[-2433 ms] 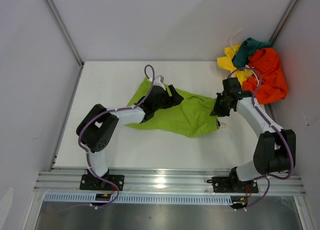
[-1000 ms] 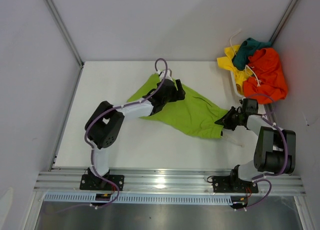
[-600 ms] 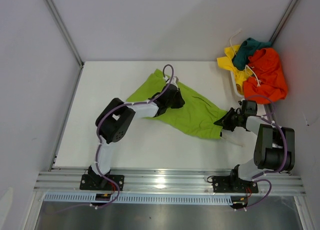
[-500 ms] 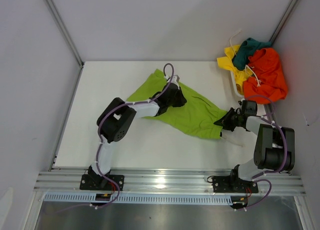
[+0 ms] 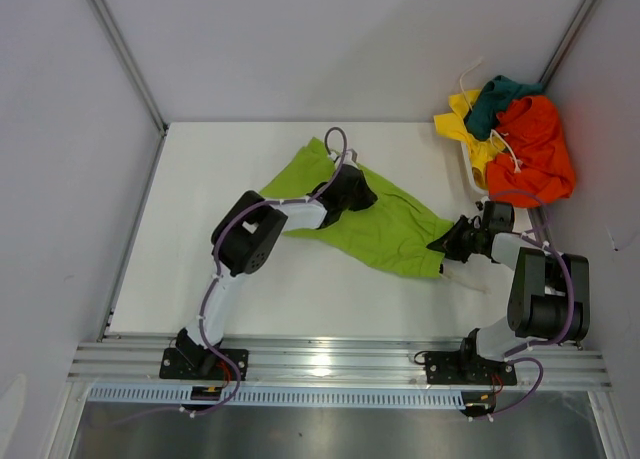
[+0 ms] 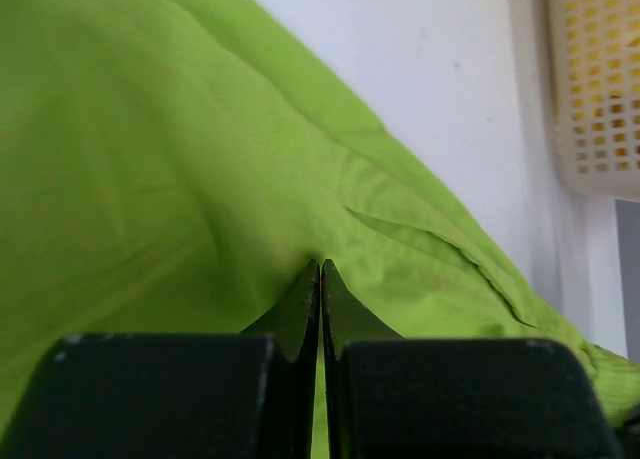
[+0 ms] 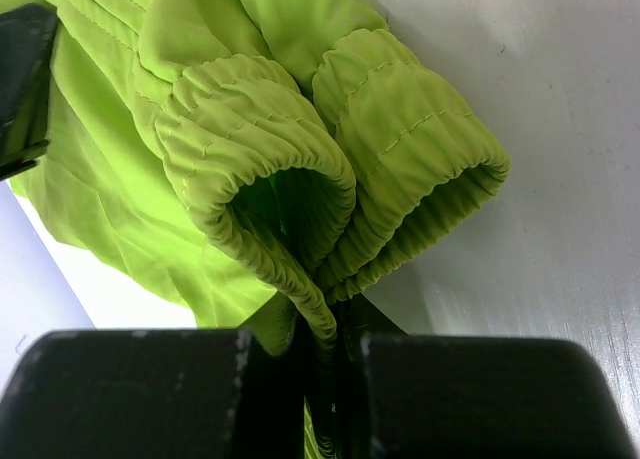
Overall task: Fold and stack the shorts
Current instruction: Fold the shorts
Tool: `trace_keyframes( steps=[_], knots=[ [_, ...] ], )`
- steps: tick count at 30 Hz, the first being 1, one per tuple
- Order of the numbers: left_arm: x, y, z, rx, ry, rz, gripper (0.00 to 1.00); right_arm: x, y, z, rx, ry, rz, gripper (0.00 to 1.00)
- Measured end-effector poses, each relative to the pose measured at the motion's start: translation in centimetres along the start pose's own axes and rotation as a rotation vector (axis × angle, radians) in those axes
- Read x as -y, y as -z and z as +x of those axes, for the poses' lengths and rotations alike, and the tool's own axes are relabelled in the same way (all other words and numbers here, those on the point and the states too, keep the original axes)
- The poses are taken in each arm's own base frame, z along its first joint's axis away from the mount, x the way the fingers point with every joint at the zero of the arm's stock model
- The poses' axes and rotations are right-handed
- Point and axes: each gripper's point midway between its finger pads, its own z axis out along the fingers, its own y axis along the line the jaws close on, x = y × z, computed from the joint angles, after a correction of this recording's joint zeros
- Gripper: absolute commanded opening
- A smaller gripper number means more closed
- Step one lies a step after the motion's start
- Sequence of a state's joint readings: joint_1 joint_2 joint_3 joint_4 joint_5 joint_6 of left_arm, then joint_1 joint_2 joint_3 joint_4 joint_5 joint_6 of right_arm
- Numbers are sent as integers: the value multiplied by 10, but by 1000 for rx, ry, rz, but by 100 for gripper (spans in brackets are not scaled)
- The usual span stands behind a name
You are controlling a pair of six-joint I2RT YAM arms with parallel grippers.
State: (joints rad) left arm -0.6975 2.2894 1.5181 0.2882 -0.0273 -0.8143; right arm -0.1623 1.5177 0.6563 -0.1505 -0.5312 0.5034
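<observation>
On the desk (image 5: 200, 229), the lime shorts (image 5: 390, 229) lie spread between your hands: left hand (image 6: 320, 274) shut empty over the cloth, right hand (image 7: 325, 329) clamping the elastic band; flatten wrinkles before folding

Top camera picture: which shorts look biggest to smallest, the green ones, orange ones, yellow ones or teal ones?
1. lime green shorts, spread out wide.
2. orange shorts, bunched in a heap.
3. yellow shorts and teal shorts: these look about alike. Both are partly buried in the pile, so I can't rank them.
</observation>
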Motion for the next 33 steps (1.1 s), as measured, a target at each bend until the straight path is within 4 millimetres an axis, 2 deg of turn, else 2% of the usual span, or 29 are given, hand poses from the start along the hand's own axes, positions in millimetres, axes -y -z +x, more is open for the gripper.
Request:
trace_keyframes(
  steps=[5,11,15,22,30,32,33],
  knots=[
    [-17,-8,7,-15,51,-66,0,0,0,1,-1,0,-1,0],
    [-8,-12,-3,3,86,-79,0,-11,15,6,1,15,-4,0],
    [-7,-14,-1,3,96,-92,0,-37,35,9,9,54,-32,0],
    [2,-13,13,-3,78,-98,0,-107,76,15,45,120,-149,0],
    [9,-5,38,31,78,-72,1,-130,81,12,6,94,-160,0],
    [6,3,40,31,79,-75,2,-132,83,12,-5,96,-153,0],
    [6,7,40,30,78,-77,8,-132,84,11,-9,98,-149,0]
  ],
)
